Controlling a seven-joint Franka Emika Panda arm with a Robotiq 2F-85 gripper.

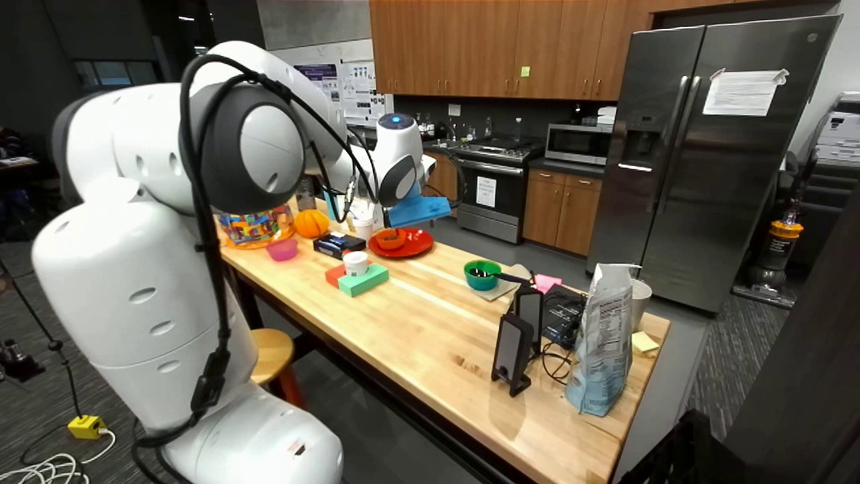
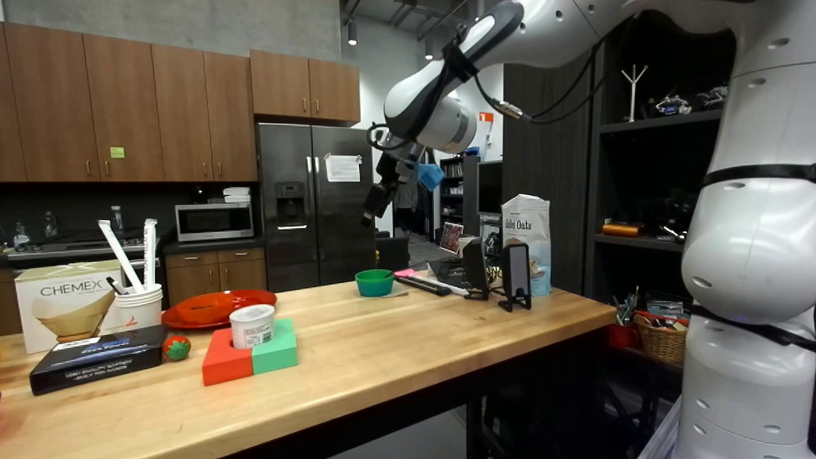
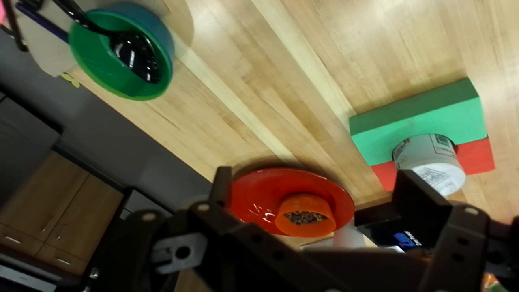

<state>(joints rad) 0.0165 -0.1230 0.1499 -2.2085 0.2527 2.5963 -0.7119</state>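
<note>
My gripper (image 3: 315, 178) is open, with nothing between its fingers. It also shows in an exterior view (image 2: 377, 203), raised well above the table and tilted downward. In the wrist view, an orange bowl (image 3: 306, 199) with dark bits in it stands on a red plate (image 3: 259, 184), seen between the fingers but farther away. A green bowl (image 3: 95, 61) holding a black spoon (image 3: 136, 59) is at the upper left. A white tub (image 3: 423, 154) sits at a green block (image 3: 425, 117) and a red block (image 3: 476, 156), behind the right finger. The gripper touches none of these.
Two black speakers (image 2: 515, 274) and an oats bag (image 2: 529, 239) stand at one table end. A black box (image 2: 99, 358), a Chemex box (image 2: 67, 296), a cup with paper-wrapped sticks (image 2: 139, 312), a toy strawberry (image 2: 176, 348), a pumpkin (image 1: 311, 223) and a pink bowl (image 1: 282, 249) crowd the other.
</note>
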